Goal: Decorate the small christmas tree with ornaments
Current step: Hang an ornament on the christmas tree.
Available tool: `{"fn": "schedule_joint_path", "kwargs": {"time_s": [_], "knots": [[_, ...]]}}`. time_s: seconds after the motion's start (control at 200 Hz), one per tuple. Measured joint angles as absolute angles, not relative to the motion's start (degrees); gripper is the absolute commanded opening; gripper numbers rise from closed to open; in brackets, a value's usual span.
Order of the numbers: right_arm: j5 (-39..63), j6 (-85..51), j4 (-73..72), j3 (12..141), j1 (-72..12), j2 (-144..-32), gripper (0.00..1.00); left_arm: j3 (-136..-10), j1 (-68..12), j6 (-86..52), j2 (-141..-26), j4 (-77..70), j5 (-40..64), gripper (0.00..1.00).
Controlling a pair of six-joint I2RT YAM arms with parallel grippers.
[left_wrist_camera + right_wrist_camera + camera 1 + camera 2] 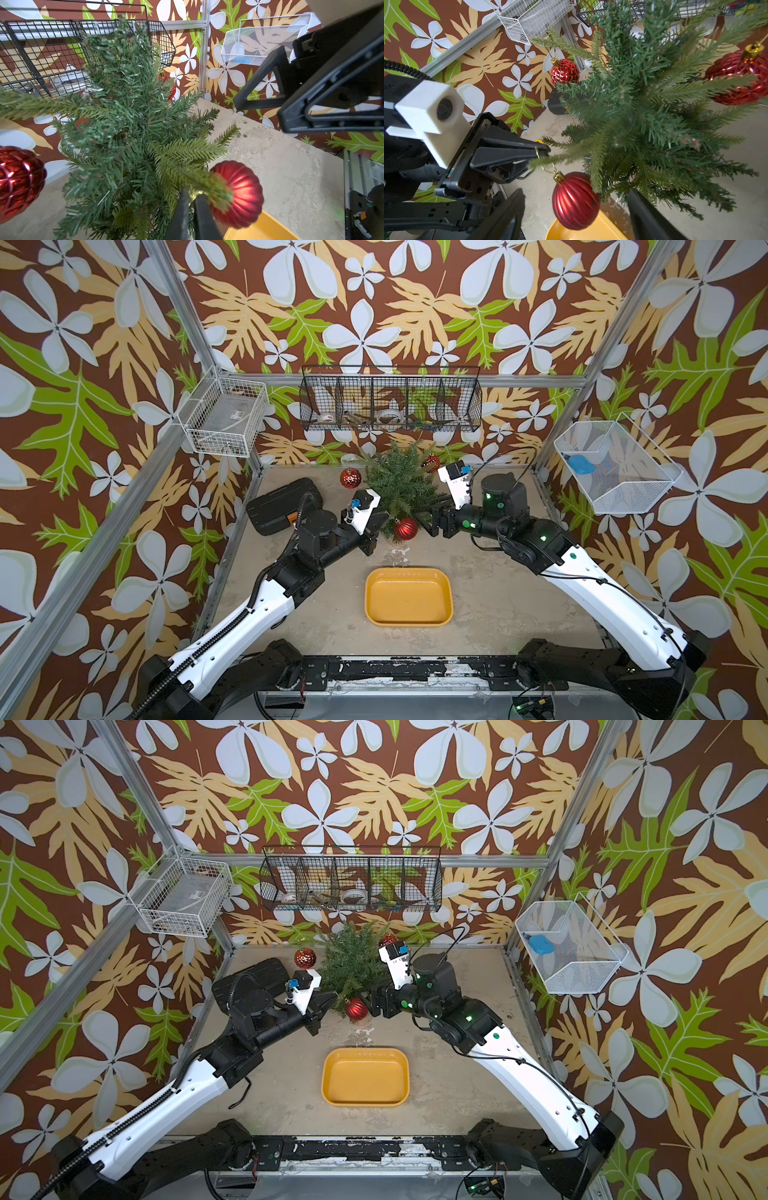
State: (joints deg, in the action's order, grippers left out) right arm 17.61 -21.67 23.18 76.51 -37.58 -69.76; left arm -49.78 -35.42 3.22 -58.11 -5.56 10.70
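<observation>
The small christmas tree (401, 485) stands at the back middle of the table. A faceted red ornament (350, 478) hangs on its left side and another (432, 461) on its back right. A ribbed red ornament (406, 529) dangles from a low front branch by a gold loop. My left gripper (192, 198) is at that branch with its jaws only a narrow gap apart, and the gold loop lies at its tips. My right gripper (575, 191) is wide open, with the ribbed ornament (575, 201) hanging free beyond its fingertips and touching neither.
A yellow tray (367, 593) sits in front of the tree. A black case (282, 506) lies at the back left, beside my left arm. Wire baskets hang on the back wall (390, 400) and on both side walls.
</observation>
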Motion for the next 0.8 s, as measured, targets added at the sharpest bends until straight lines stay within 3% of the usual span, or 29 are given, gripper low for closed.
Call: {"fn": "schedule_joint_path", "kwargs": {"time_s": [0.1,0.295,0.525,0.621,0.686,0.796], "knots": [[17.6,-21.7,23.2,76.4,-37.6,-69.4,0.79,-49.8,-35.4,3.5,-57.7,-4.5,10.3,0.48],[17.6,-21.7,23.2,76.3,-37.6,-68.9,0.78,-49.6,-35.4,3.7,-55.8,-3.7,8.1,0.55],[12.1,-19.1,25.1,76.2,-36.0,-67.3,0.80,-47.1,-35.4,3.0,-50.8,-2.8,1.4,0.82],[8.5,-17.6,25.4,74.1,-33.4,-65.5,0.86,-44.9,-35.4,1.8,-48.5,-2.8,-2.7,0.89],[4.9,-16.1,25.5,71.7,-32.1,-64.2,1.00,-42.9,-35.4,0.6,-46.7,-2.8,-5.7,0.98],[-1.2,-14.1,23.5,65.0,-28.6,-61.1,1.00,-38.2,-35.4,-2.5,-42.8,-3.1,-11.8,1.00]]}}
